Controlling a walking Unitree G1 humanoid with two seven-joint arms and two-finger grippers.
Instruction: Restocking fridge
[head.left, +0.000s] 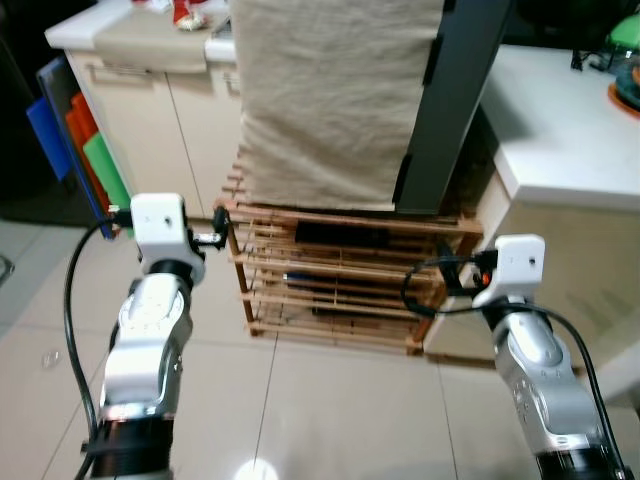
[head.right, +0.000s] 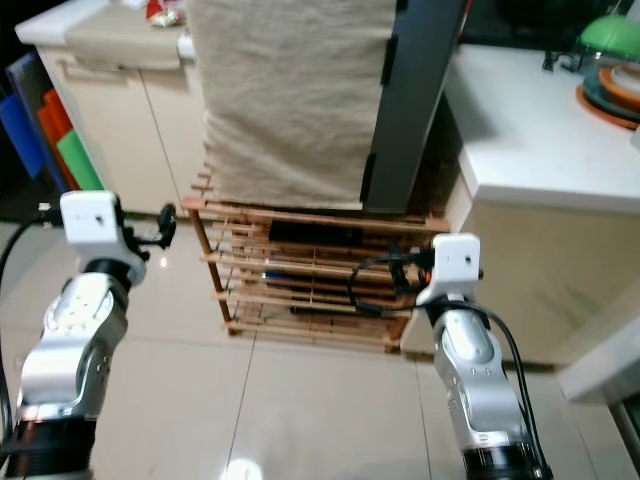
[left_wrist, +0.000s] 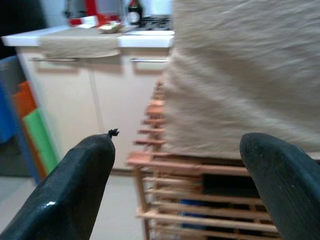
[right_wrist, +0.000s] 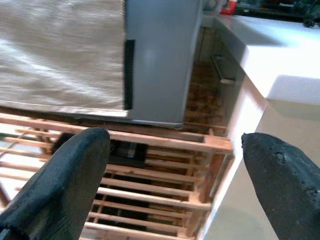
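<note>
A small grey fridge stands on a slatted wooden rack. A beige cloth hangs over its front, and a black handle strip runs down the grey face. My left gripper is held at the rack's left top corner, open and empty; the left wrist view shows its fingers spread wide before the cloth. My right gripper sits by the rack's right end, also open and empty, its fingers wide apart. Dark items lie on the rack's shelves, too dim to name.
A white counter juts out at the right with green and orange dishes at its far end. Cream cabinets stand at the left, with blue, orange and green boards leaning beside them. Pale floor tiles lie in front.
</note>
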